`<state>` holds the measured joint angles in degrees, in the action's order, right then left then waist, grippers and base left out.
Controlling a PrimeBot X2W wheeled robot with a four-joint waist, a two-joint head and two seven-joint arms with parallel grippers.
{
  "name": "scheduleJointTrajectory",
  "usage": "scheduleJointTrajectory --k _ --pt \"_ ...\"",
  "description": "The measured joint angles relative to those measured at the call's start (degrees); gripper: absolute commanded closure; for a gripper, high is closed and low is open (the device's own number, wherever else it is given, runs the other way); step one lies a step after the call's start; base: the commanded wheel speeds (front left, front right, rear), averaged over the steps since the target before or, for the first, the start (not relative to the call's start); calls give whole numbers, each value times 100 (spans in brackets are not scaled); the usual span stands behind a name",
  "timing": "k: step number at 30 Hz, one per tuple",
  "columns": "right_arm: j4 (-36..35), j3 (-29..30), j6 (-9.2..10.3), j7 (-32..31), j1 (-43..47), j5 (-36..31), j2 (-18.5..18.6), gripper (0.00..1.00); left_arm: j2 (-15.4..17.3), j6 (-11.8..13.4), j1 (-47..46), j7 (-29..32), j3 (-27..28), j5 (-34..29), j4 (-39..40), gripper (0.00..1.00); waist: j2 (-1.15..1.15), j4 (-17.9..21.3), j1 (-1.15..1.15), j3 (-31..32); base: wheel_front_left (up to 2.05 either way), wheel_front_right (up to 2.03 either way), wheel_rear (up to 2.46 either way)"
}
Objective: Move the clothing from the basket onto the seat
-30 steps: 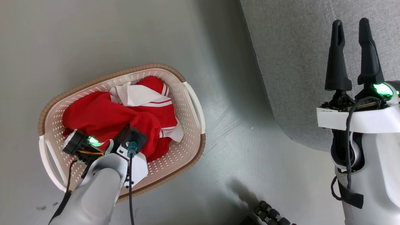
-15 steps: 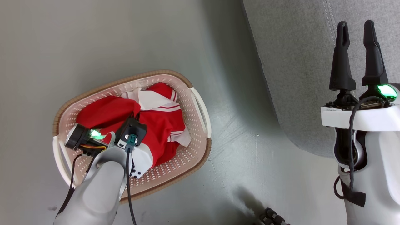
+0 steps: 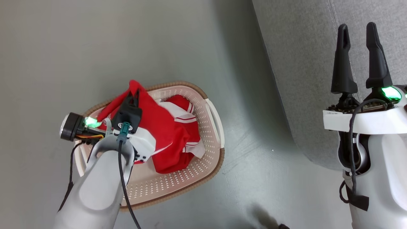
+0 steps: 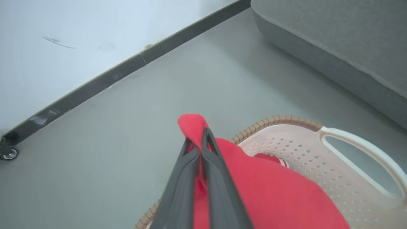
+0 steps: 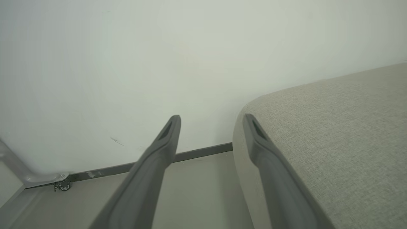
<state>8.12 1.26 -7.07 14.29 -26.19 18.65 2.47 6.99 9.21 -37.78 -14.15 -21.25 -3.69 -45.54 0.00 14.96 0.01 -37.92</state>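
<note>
The cream basket [image 3: 178,181] with a brown rim stands on the floor at centre left. Red clothing [image 3: 168,136] with white trim lies heaped in it. My left gripper [image 3: 134,93] is shut on a fold of the red clothing, drawn up into a peak above the basket's far rim. In the left wrist view the fingers [image 4: 210,165] pinch the red clothing [image 4: 273,197] over the basket [image 4: 302,149]. My right gripper [image 3: 358,33] stands open and empty over the grey seat [image 3: 302,63] at the right. The right wrist view has the right gripper [image 5: 211,122] by the seat's [image 5: 334,133] edge.
Grey floor [image 3: 95,47] surrounds the basket, with a strip of it between basket and seat. A white wall with a dark baseboard [image 4: 127,66] runs beyond the basket. A small caster wheel [image 4: 8,154] sits by that baseboard.
My left gripper has risen with a fold of red clothing pinched in it, pulling the cloth up out of the heap. The head camera has shifted. My right gripper stays open.
</note>
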Motion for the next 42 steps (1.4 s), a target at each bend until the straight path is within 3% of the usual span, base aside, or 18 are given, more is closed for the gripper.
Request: scheduleJointTrajectory --k 21,42 --pt "238 -114 0 0 175 -491 20 0 92 289 452 -43 357 355 2584 100 0 -411 0 964 0 0 0" --pt "475 -726 0 0 815 -661 71 0 196 231 958 -49 450 660 3650 100 0 -776 0 2180 0 0 0"
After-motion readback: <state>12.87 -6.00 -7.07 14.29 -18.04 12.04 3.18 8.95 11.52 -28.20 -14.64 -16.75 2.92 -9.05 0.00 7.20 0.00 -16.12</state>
